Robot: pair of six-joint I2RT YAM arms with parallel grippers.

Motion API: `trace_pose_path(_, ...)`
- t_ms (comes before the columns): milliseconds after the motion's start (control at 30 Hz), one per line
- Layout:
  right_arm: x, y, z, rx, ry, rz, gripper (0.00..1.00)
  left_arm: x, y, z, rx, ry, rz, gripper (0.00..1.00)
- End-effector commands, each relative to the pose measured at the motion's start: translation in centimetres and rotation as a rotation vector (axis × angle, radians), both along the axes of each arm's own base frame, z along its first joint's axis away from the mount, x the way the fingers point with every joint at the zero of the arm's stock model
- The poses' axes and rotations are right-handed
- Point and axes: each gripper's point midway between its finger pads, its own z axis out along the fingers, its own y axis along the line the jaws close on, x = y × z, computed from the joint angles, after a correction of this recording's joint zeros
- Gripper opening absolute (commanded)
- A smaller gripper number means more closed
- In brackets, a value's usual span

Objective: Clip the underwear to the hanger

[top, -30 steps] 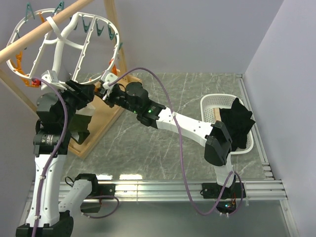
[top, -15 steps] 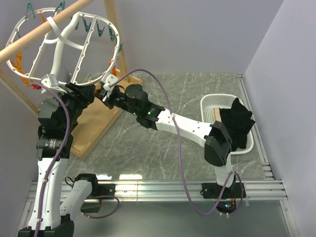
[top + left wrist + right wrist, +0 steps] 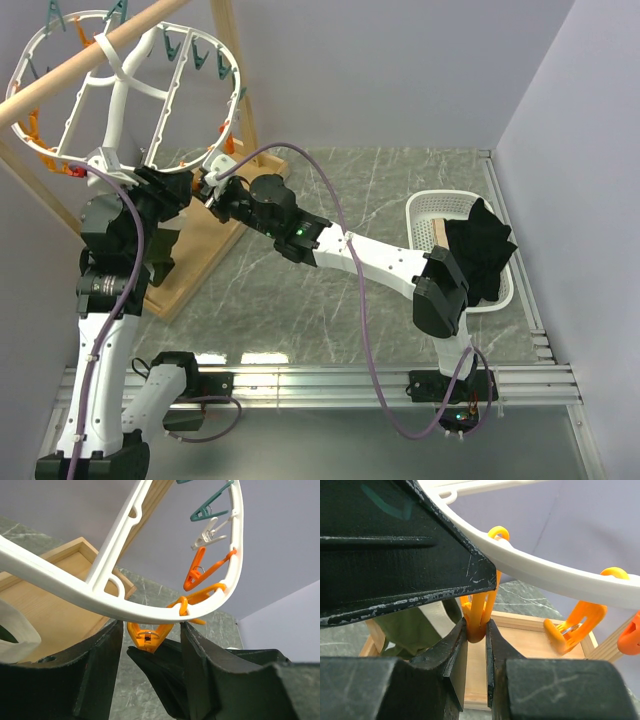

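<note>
The white oval hanger (image 3: 118, 112) hangs from the pole at the top left. My right gripper (image 3: 207, 186) reaches across to its lower rim. In the right wrist view it (image 3: 477, 630) is shut on the low end of an orange clothespin (image 3: 480, 607) hanging from the rim (image 3: 545, 575). The olive underwear (image 3: 407, 630) shows there under the left gripper's finger (image 3: 395, 545); what holds it is hidden. My left gripper (image 3: 180, 184) points roughly level under the rim (image 3: 100, 600). Its jaws (image 3: 151, 627) stand apart, with the clothespin (image 3: 149, 635) and a dark shape, seemingly the right finger (image 3: 170, 675), beyond them.
The wooden tray stand (image 3: 200, 250) and its pole (image 3: 80, 70) stand at the far left. Teal clothespins (image 3: 190, 55) and orange ones (image 3: 570, 625) hang along the rim. A white basket (image 3: 425, 210) with a black garment (image 3: 485, 250) sits at the right, near the wall.
My left gripper has stayed under the hanger's lower rim. The hanger has shifted a little. The right gripper stays at the clothespin.
</note>
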Motion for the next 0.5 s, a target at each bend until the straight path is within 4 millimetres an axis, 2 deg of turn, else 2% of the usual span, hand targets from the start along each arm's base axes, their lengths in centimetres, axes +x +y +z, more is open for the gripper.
trace_pose_path(0,-1.50,0.34,4.74,0.094,-0.067,0.021,0.00,0.46,0.95,2.61,-0.012,-0.084,0.053,0.55)
trace_pose_path(267,-1.44,0.50,4.85,0.101,-0.056,0.021,0.00,0.61,0.98,2.15,-0.032,-0.065,0.057,0.64)
trace_pose_path(467,-1.52,0.38,5.24,0.110,-0.060,0.029,0.00,0.81,0.89,1.93,-0.034,-0.062,0.053,0.63)
